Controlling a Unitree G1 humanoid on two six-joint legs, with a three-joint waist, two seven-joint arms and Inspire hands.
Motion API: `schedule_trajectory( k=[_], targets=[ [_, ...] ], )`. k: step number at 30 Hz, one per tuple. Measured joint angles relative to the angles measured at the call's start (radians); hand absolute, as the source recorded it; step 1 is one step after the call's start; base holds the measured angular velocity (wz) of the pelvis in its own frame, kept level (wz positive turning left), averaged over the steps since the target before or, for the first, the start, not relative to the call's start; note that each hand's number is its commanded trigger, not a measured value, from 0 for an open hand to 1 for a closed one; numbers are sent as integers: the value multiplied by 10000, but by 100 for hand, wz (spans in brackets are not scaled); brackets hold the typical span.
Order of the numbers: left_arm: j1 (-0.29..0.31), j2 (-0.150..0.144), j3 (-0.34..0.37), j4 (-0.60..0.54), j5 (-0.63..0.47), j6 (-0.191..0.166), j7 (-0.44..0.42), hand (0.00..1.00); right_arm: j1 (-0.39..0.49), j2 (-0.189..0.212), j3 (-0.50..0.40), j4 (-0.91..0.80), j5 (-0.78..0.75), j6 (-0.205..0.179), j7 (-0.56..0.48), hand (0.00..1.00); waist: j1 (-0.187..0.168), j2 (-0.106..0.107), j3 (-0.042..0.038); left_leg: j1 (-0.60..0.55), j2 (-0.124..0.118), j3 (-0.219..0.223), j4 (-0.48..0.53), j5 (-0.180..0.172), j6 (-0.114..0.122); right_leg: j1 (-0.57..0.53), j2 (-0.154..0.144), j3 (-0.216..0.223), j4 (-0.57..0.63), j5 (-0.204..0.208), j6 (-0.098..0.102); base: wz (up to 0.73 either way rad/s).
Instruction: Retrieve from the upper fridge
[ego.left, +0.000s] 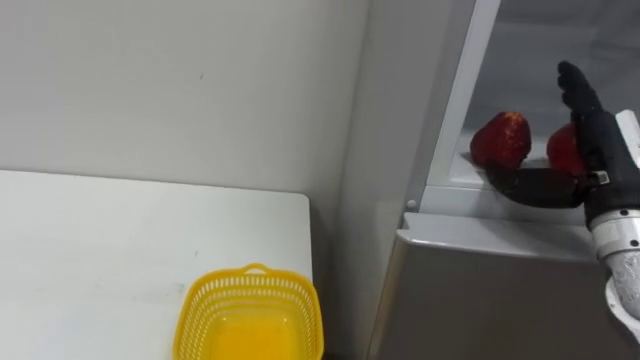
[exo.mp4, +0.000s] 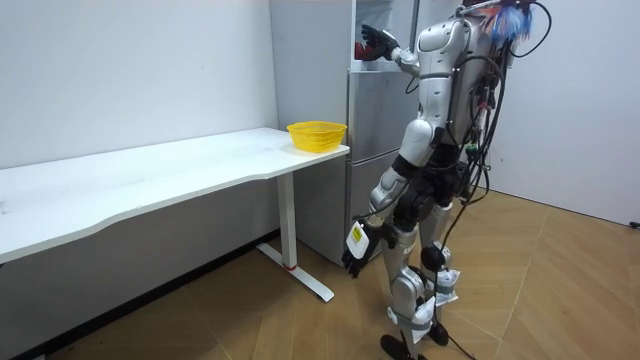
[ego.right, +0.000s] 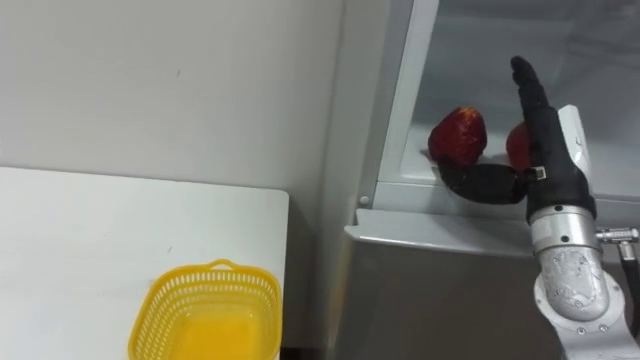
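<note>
Two red strawberry-like fruits lie on the shelf of the open upper fridge compartment: one on the left (ego.left: 502, 138) and a second (ego.left: 562, 150) partly hidden behind my right hand (ego.left: 598, 150). That hand is open inside the compartment, with its fingers pointing up and slightly left, in front of the second fruit and to its right. Its thumb stretches left along the shelf, just below the left fruit. Whether the hand touches either fruit I cannot tell. My left hand (exo.mp4: 353, 252) hangs by my thigh in the room view. I stand upright facing the fridge (exo.mp4: 375, 150).
A yellow plastic basket (ego.left: 250, 310) sits empty on the white table (ego.left: 100, 250), near the corner closest to the fridge. The grey top of the lower fridge door (ego.left: 480, 245) runs just under the shelf. A white wall stands behind the table.
</note>
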Motion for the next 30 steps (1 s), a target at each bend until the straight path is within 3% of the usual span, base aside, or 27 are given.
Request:
schedule_trajectory(
  k=[12,18,27,28,30],
  targets=[
    [-35,75,-111,21,-10,1,-4,0,-398,-670,544,519,932,-74,868,0,46,-64,11,8,10,7,-10,0,-1,6,12,-16,-8,5,-3,0],
    [-33,104,-109,23,27,183,67,0,-414,-671,542,610,1038,10,1223,0,47,-197,9,12,12,8,-90,0,-1,10,9,-80,-9,5,-4,0],
    [-37,105,-96,23,35,361,78,0,-414,-668,547,601,1165,249,1797,0,47,-220,-4,16,22,12,-78,1,-3,24,12,-105,-4,14,-17,0],
    [-36,105,-89,23,36,364,72,0,-414,-668,547,599,1166,256,1864,75,47,-219,-5,15,23,12,-77,1,-3,26,12,-105,-4,15,-18,0],
    [-37,107,-79,23,34,396,51,0,-414,-667,545,602,1260,385,2084,100,42,-216,-8,18,29,15,-66,2,-4,40,13,-98,1,19,-24,0]
  ],
)
